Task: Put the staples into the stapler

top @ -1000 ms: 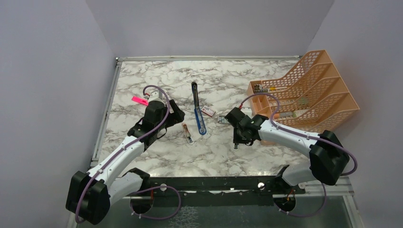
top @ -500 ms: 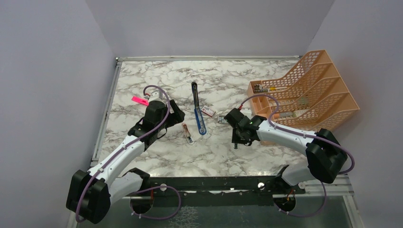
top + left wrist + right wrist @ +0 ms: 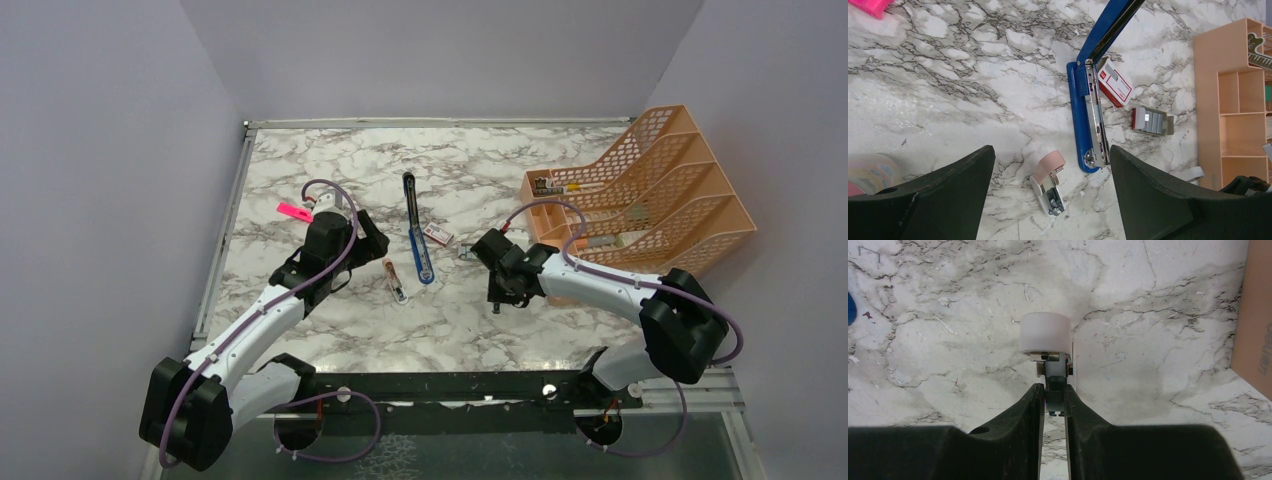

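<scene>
The blue stapler [image 3: 417, 232] lies opened flat at mid-table, its silver rail [image 3: 1096, 120] facing up. Beside it lies a red-and-white box [image 3: 1114, 82]. Right of that sits the grey block of staples [image 3: 1149, 121] in a small tray. My left gripper [image 3: 1050, 200] hangs open above a small pink-and-white mini stapler [image 3: 1050, 182], left of the blue stapler. My right gripper [image 3: 1053, 390] is shut on the inner metal part of a small, opened white mini stapler, held just above the marble right of the staples [image 3: 467, 252].
An orange mesh desk organizer [image 3: 650, 190] with small items stands at the right and shows at the edge of both wrist views [image 3: 1233, 100]. A pink marker [image 3: 293, 211] lies at the left behind my left arm. Grey walls enclose the marble table [image 3: 330, 160].
The right arm's elbow has drifted slightly left, and its gripper has stayed almost in place, still shut on the white mini stapler. The left arm has not moved.
</scene>
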{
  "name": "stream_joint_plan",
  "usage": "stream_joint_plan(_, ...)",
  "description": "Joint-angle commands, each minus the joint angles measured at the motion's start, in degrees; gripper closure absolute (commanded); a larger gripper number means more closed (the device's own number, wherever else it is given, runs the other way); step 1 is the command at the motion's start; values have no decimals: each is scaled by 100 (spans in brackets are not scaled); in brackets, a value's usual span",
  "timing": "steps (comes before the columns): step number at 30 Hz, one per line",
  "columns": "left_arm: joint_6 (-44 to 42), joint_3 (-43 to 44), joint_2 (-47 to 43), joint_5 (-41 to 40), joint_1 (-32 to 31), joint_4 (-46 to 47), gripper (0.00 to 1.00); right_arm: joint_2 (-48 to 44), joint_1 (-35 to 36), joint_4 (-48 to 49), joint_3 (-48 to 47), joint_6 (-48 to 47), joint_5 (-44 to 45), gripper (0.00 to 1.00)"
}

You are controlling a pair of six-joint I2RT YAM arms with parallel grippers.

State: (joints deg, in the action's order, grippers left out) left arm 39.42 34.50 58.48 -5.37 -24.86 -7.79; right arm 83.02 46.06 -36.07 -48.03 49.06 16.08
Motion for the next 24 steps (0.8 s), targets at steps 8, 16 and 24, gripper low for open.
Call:
stream_joint_plan(8,22,-15,-37,93,25,112,15,-73,25,20,-4,-28,198,75)
stream_joint_plan(16,30,-31,-42,88,25,102,15,-140,19,-28,10,-45,282,75)
stream_joint_plan(24,26,-42,-51,88,25,99,15,-36,18,103,92,-76,202,75)
